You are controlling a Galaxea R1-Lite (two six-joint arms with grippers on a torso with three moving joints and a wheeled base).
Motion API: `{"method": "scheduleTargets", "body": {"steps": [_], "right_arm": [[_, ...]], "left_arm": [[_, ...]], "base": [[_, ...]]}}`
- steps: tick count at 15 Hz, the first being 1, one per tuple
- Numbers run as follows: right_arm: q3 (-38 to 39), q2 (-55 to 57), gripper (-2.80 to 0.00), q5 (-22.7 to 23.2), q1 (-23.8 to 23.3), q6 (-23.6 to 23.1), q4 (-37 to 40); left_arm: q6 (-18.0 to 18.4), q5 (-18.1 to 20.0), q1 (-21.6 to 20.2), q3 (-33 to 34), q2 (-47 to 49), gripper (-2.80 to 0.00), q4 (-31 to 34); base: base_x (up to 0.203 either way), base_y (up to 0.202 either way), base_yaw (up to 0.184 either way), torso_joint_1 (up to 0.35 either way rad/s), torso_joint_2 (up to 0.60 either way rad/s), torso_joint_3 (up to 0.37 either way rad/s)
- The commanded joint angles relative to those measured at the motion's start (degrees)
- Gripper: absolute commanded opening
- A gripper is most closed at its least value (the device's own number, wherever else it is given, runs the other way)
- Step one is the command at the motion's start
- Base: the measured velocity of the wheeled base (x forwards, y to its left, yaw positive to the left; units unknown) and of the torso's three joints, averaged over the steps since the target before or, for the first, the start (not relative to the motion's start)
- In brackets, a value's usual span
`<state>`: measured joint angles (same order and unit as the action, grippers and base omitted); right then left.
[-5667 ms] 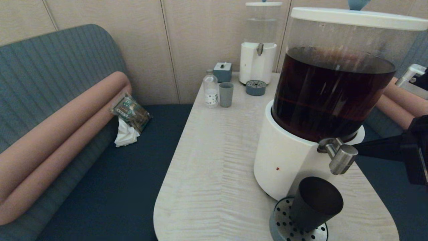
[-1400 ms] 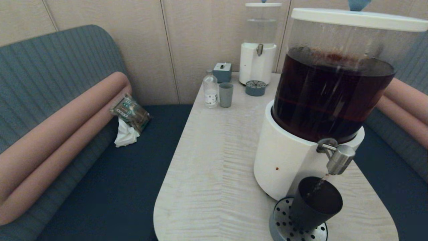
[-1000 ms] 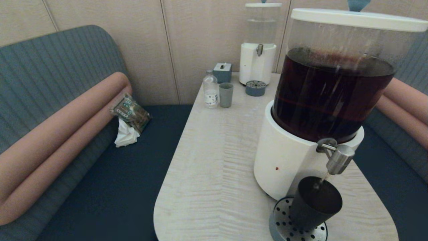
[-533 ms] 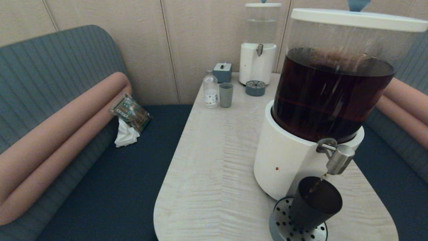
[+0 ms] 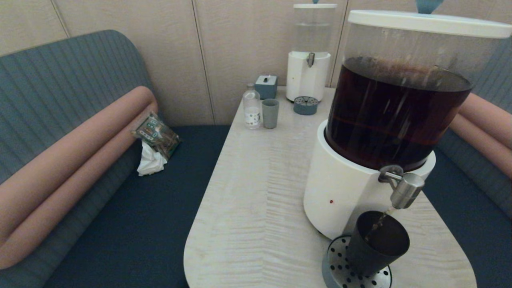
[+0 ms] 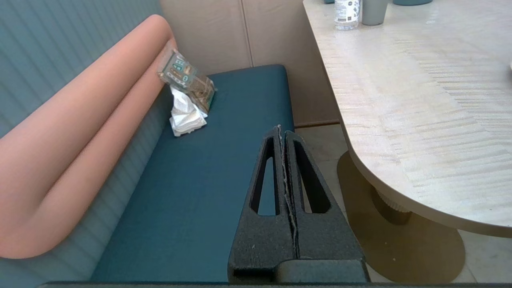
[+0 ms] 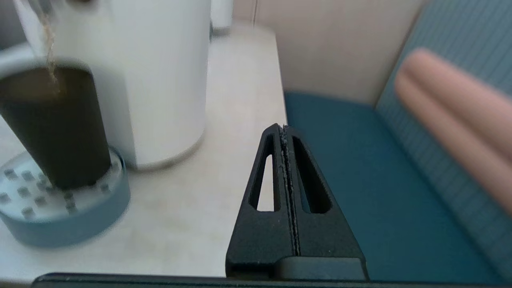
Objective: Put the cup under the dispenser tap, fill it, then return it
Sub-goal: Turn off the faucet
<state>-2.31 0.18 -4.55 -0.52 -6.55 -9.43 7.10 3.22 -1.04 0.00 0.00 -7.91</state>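
Observation:
The black cup (image 5: 376,244) stands on the round perforated drip tray (image 5: 336,268) right under the steel dispenser tap (image 5: 407,190). A thin brown stream runs from the tap into the cup. In the right wrist view the cup (image 7: 52,128) shows its dark inside, with the stream falling in. My right gripper (image 7: 282,129) is shut and empty, low at the table's right edge, well clear of the cup. My left gripper (image 6: 280,130) is shut and empty, parked over the blue bench left of the table. Neither arm shows in the head view.
The big dispenser (image 5: 384,120) holds dark liquid. At the table's far end stand a clear-liquid dispenser (image 5: 309,56), its small drip tray (image 5: 306,105), a grey-blue tumbler (image 5: 270,113), a small bottle (image 5: 252,107) and a grey box (image 5: 266,85). A wrapper and tissue (image 5: 154,144) lie on the bench.
The right arm, at the tap 5.7 s ago, has pulled out of the head view. Liquid keeps running into the cup. The cup has not moved.

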Motion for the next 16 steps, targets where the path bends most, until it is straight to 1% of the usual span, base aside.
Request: {"method": "scheduleTargets", "body": {"steps": [1,2,4,6,9,11,12,16], "right_arm": [[2.77,-0.18,-2.80,0.12,0.00,0.39,1.18],[2.37,-0.18,-2.80,0.50,0.00,2.07,2.93],[2.04,-0.18,-2.80,1.19,0.00,2.60,4.42],[1.67,-0.18,-2.80,2.35,0.00,2.36,6.29],[1.52,-0.18,-2.80,2.60,0.00,2.25,6.77],[1.98,-0.18,-2.80,4.00,0.01,2.06,7.67],[2.66,-0.18,-2.80,5.24,0.00,1.20,8.28],[2.66,-0.18,-2.80,4.90,0.00,1.54,8.29]], "left_arm": [[0.02,0.03,-0.02,2.29,0.09,-2.80,-0.09],[0.02,0.03,-0.02,2.29,0.09,-2.80,-0.09],[0.02,0.03,-0.02,2.29,0.09,-2.80,-0.09],[0.02,0.03,-0.02,2.29,0.09,-2.80,-0.09],[0.02,0.03,-0.02,2.29,0.09,-2.80,-0.09],[0.02,0.03,-0.02,2.29,0.09,-2.80,-0.09],[0.02,0.03,-0.02,2.29,0.09,-2.80,-0.09],[0.02,0.03,-0.02,2.29,0.09,-2.80,-0.09]], "base": [[0.000,0.000,0.000,0.000,0.00,0.000],[0.000,0.000,0.000,0.000,0.00,0.000],[0.000,0.000,0.000,0.000,0.00,0.000],[0.000,0.000,0.000,0.000,0.00,0.000],[0.000,0.000,0.000,0.000,0.00,0.000],[0.000,0.000,0.000,0.000,0.00,0.000],[0.000,0.000,0.000,0.000,0.00,0.000],[0.000,0.000,0.000,0.000,0.00,0.000]]}}
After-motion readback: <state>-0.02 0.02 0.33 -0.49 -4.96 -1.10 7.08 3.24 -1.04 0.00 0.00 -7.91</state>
